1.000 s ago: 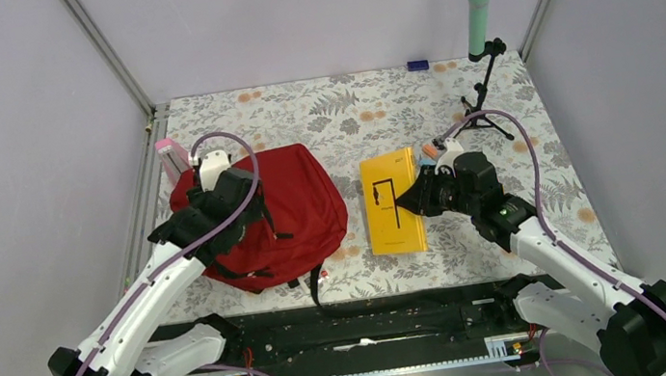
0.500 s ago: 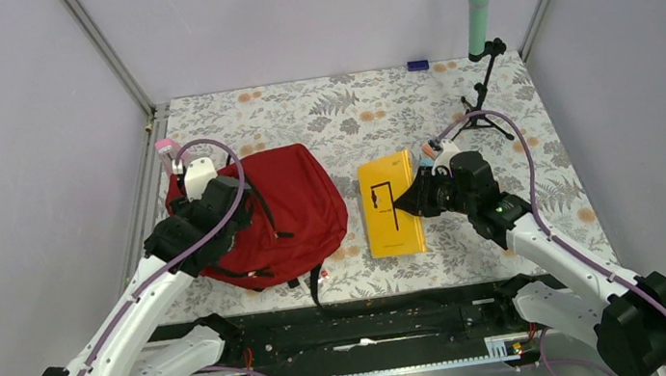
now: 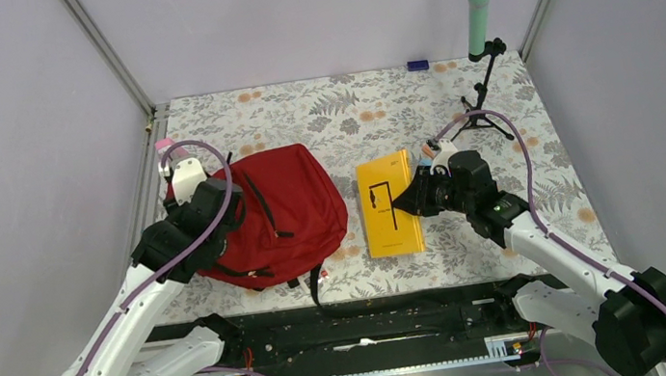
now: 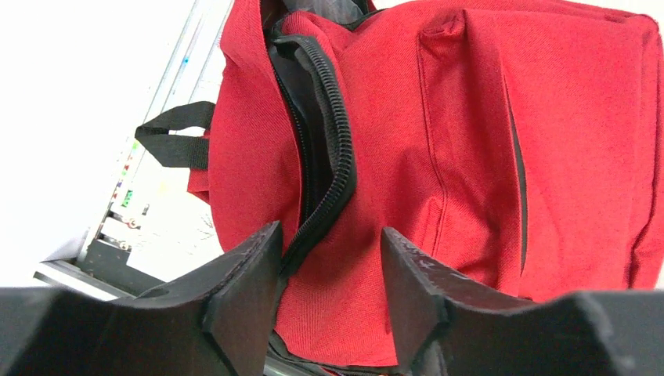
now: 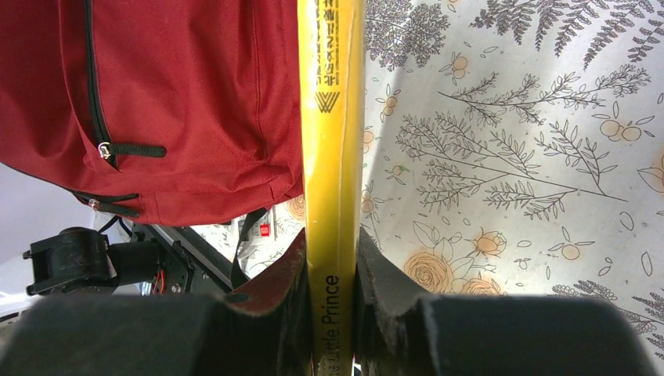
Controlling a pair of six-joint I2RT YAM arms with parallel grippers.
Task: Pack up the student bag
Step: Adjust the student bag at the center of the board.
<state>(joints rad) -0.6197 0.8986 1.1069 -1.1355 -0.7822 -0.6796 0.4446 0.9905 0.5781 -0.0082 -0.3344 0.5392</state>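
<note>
- Floral tablecloth (image 3: pixel 319 112) under the bag (image 3: pixel 298 207); plain grey walls (image 3: pixel 316 15) around.
- Left gripper (image 4: pixel 329 235), jaws apart, at the bag.
- Right gripper (image 5: pixel 330 239) clamps book (image 5: pixel 329 117), right of bag.

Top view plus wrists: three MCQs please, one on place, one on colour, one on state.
1. In the top view, where is the book relative to the bag?
A) left of it
B) right of it
C) inside it

2. The book's cover is:
A) yellow
B) blue
C) green

3. The right gripper is:
A) open, off the book
B) shut on the book
C) out of view

Answers:
1 B: the book lies right of the bag, with a gap between them.
2 A: it is yellow in both the top and right wrist views.
3 B: the right wrist view shows it clamped on the spine from both sides.
</note>
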